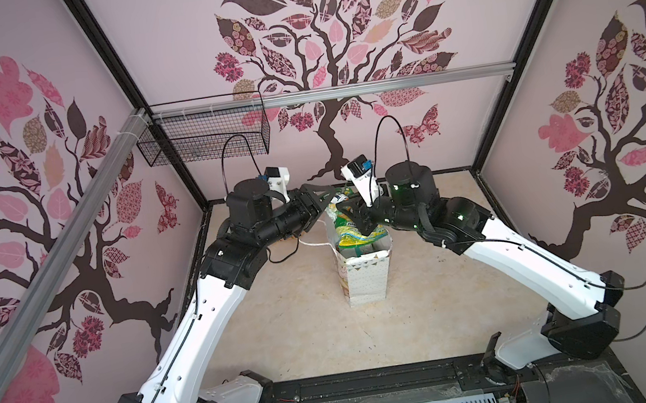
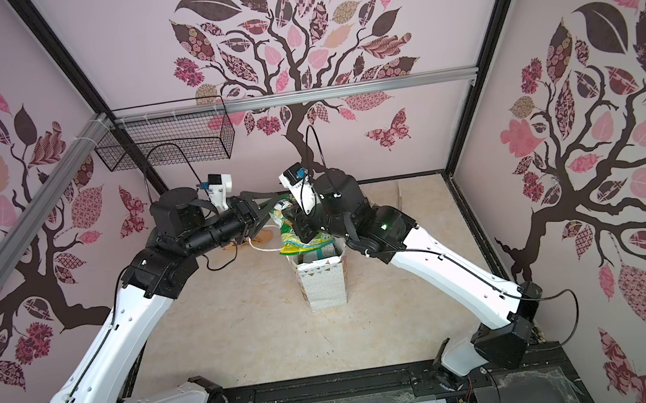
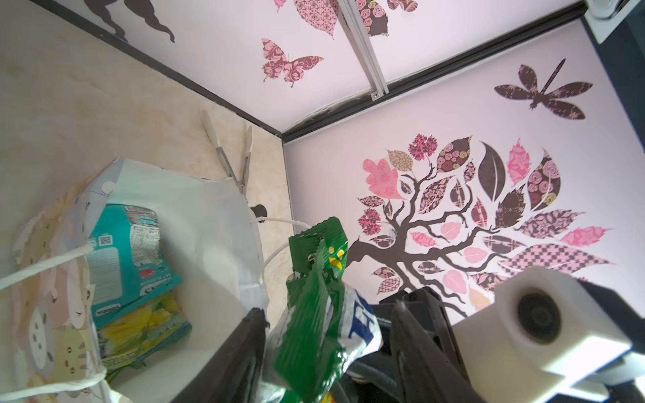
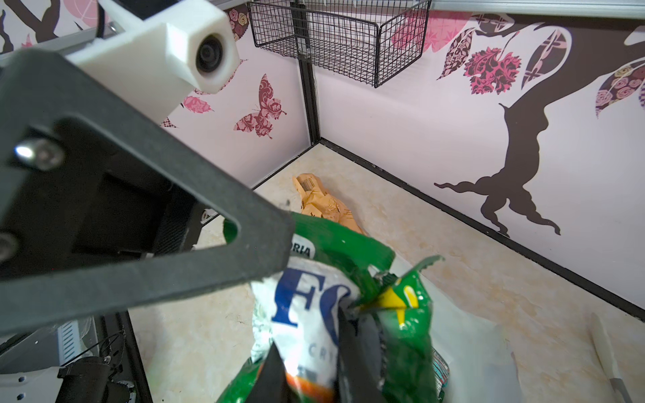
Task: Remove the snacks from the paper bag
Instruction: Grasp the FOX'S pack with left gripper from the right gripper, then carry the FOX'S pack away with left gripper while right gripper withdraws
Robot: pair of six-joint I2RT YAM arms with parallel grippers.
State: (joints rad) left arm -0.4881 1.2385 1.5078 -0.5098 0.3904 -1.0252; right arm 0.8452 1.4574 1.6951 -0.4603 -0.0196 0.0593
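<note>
Currently, extraction is in hand: the right gripper [image 1: 362,219] is clamped on 1 green-and-yellow snack packet [image 1: 352,234], raised at the mouth of the paper bag [image 1: 365,285], which stands mid-table. The left gripper [image 1: 328,204] has its jaws apart, straddling the packet's top. The next move likely calls for the left gripper to close on it and the right to let go; 1 teal packet [image 3: 129,251] lies inside.

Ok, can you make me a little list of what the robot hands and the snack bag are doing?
bag: white paper bag, standing upright on the table
lifted snack: green-and-yellow packet, held up at the bag's mouth
right gripper: shut on that packet
left gripper: open, one finger on each side of the packet's top
inside the bag: teal packet, with yellow wrapping under it
out on the table: tan packet, lying near the back corner
</note>
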